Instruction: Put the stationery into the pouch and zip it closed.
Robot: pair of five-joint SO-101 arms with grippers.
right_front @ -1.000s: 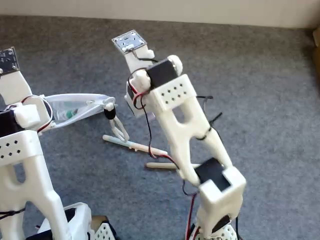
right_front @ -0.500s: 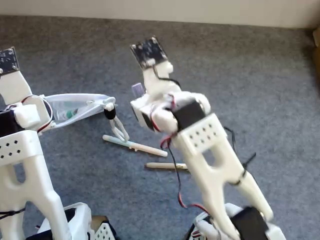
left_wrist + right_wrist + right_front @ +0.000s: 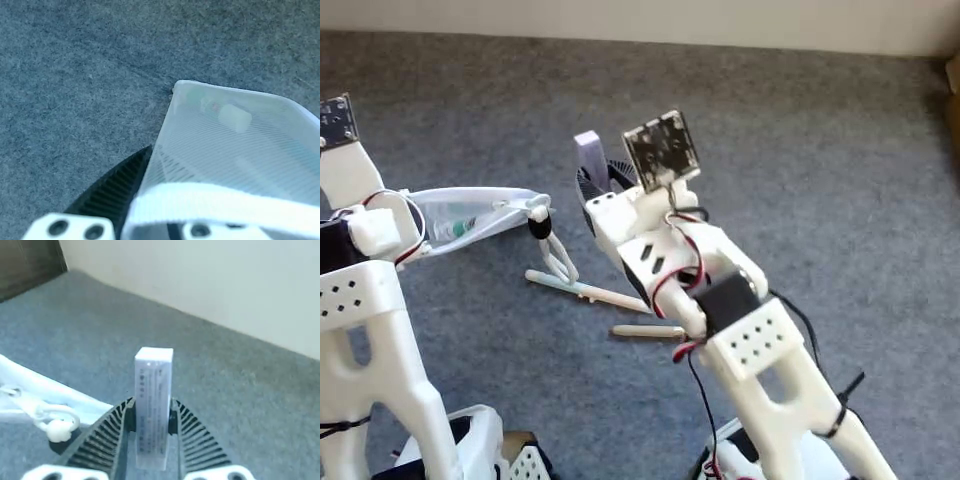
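Observation:
A clear pouch (image 3: 470,218) is held off the grey carpet by my left gripper (image 3: 412,240), which is shut on its edge. In the left wrist view the pouch's ribbed wall (image 3: 235,150) lies over a black finger (image 3: 117,182). My right gripper (image 3: 597,185) is shut on a small pale eraser block (image 3: 587,151), upright between the jaws, to the right of the pouch's zipper end. The right wrist view has the eraser (image 3: 152,395) in the right gripper (image 3: 151,407), with the pouch (image 3: 40,387) and its white zipper bead (image 3: 60,429) beside it. Two pens (image 3: 590,290) (image 3: 648,331) lie on the carpet.
A black zipper pull with a white cord (image 3: 548,245) hangs from the pouch's right end over the pens. A pale wall (image 3: 225,285) borders the carpet at the far side. Both arm bases stand at the near edge.
My right arm has drawn back and its gripper has risen from the carpet with the eraser, which now stands above the jaws. The left arm and the pouch have not moved.

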